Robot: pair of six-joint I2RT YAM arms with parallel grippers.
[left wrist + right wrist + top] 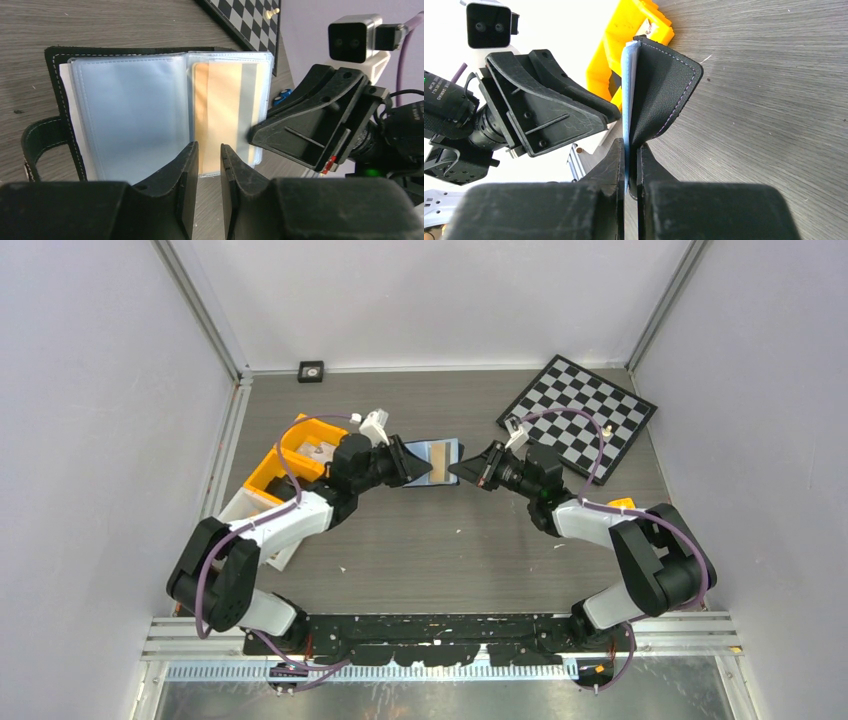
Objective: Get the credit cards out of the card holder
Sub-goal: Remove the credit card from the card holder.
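The black card holder [432, 460] is held open in the air above the table's middle back. Its clear sleeves face my left wrist camera [125, 115]. An orange-tan credit card [222, 110] sits in the right sleeve. The left sleeve looks pale grey-blue, and I cannot tell whether it holds a card. My left gripper [209, 146] is slightly open, its tips over the near edge of the orange card's sleeve, gripping nothing. My right gripper [630, 145] is shut on the holder's edge, pinching the black cover [664, 95] and blue sleeves together. It enters the left wrist view from the right [257, 134].
An orange bin [290, 455] and a white box [245, 515] stand left of the left arm. A checkered board [580, 415] with a small pale piece lies at the back right. A small black square [311, 371] sits at the back wall.
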